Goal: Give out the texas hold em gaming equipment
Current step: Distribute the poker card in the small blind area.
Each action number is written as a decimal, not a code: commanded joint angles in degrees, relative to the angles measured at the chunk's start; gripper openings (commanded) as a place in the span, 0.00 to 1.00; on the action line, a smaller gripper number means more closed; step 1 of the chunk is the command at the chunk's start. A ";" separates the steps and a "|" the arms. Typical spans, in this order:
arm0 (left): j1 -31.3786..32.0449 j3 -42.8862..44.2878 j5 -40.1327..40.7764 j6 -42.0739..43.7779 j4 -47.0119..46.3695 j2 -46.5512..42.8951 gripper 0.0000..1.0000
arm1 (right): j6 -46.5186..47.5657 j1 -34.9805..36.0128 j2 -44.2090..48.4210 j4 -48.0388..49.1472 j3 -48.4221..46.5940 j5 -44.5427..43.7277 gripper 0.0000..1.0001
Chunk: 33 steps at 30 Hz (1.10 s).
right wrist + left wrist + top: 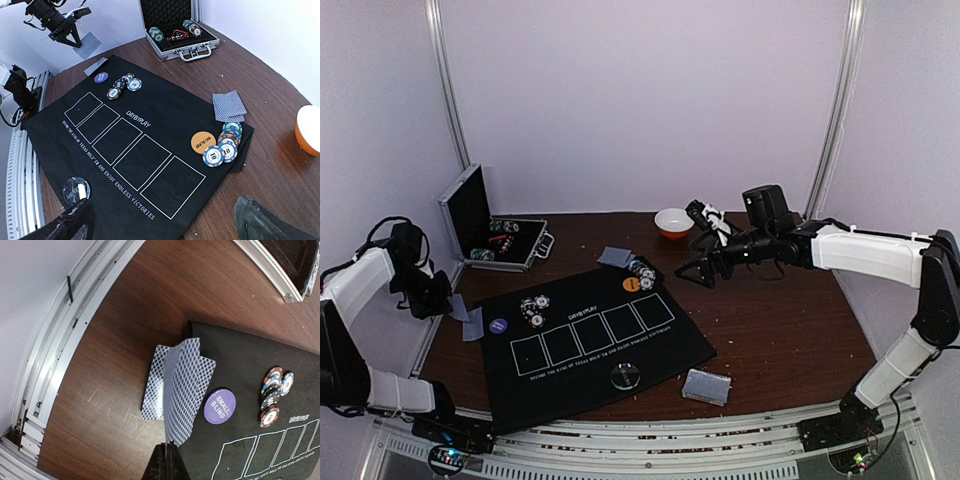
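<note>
The left hand (168,459) pinches one lattice-backed playing card (182,390) by its lower corner, tilted above a matching card (152,390) lying face down on the brown wood-grain desk (110,405). It sits at the left edge of the matte black mat (240,355), which is printed with five white-outlined boxes. On the mat just beside it lie a round purple "SMALL BLIND" disc (219,406) and a cluster of striped poker chips (272,392). At the mat's far right corner, the right hand (692,274) hovers with its fingers spread wide, holding nothing. Below it are an orange "BIG BLIND" disc (202,142), fanned striped chips (225,145) and a face-down card pair (229,106). A clear round disc (76,190) rests near the mat's front edge.
</note>
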<state>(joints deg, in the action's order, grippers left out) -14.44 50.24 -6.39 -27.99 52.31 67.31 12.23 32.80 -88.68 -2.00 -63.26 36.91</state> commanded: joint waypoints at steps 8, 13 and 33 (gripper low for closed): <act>-0.33 -5.19 -1.50 3.73 -8.51 3.88 0.00 | 0.89 -1.68 -1.52 -0.83 -0.42 4.11 1.00; -0.38 -5.04 -2.56 6.29 -10.19 4.87 0.00 | 1.25 -1.77 -2.42 -2.40 -1.46 4.49 1.00; -0.33 -2.89 -1.96 8.30 -9.06 10.21 0.00 | 2.27 -1.92 -3.87 -5.38 -3.08 4.99 1.00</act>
<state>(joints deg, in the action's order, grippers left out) -14.44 45.25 -9.13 -20.82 43.44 75.92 13.74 31.14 -91.92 -5.93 -64.58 40.95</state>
